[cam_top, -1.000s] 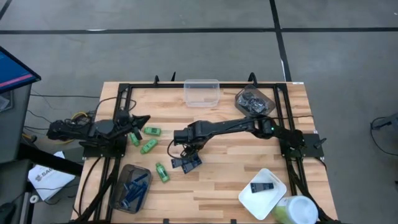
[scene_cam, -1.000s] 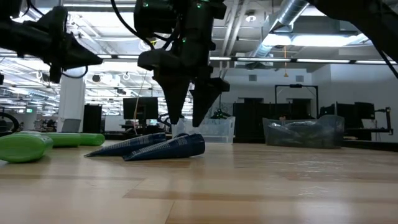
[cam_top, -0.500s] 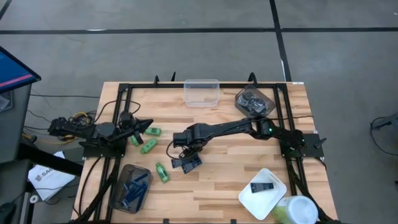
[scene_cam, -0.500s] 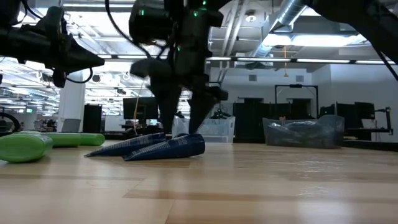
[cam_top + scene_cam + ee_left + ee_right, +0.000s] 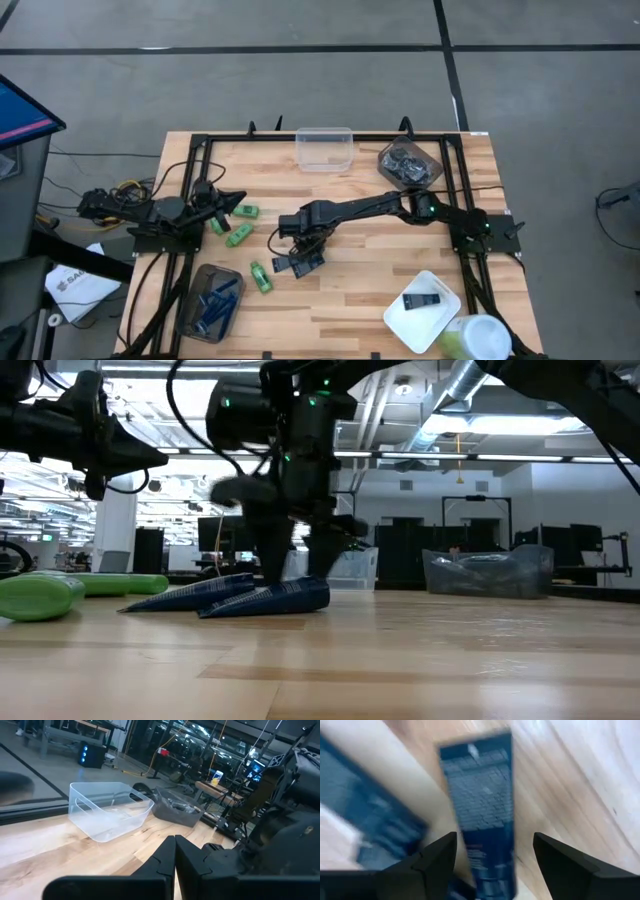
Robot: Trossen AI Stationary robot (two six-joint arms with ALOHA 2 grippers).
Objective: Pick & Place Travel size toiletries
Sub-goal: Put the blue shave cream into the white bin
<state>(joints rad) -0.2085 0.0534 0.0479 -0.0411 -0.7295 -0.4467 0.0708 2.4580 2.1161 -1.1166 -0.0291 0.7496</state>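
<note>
Right gripper [image 5: 492,852] is your working one: fingers [image 5: 436,857] spread wide, nothing between them yet, and one navy tube [image 5: 482,815] sits right in the gap. In the right wrist view the tube's long axis runs straight out ahead of the fingers, so they straddle its narrow width rather than its length. That alignment looks right for a pinch across the flat body.

A second navy tube [image 5: 367,827] lies just beside it, angled away, near one fingertip. My read: that neighbour is the risk, since closing could catch its edge too.

From the low view both tubes lie flat on the bench [image 5: 400,650], touching or overlapping at one end; I can't tell which. The right gripper [image 5: 290,565] is down at their level.

In the high view the pair [image 5: 298,264] sits mid-bench, directly under the right gripper [image 5: 292,243]. Left gripper [image 5: 232,199] is parked at the bench's left side, fingers pressed together, empty, close to the green bottles [image 5: 240,225]. For the tubes your right arm is clearly the nearer one.
</note>
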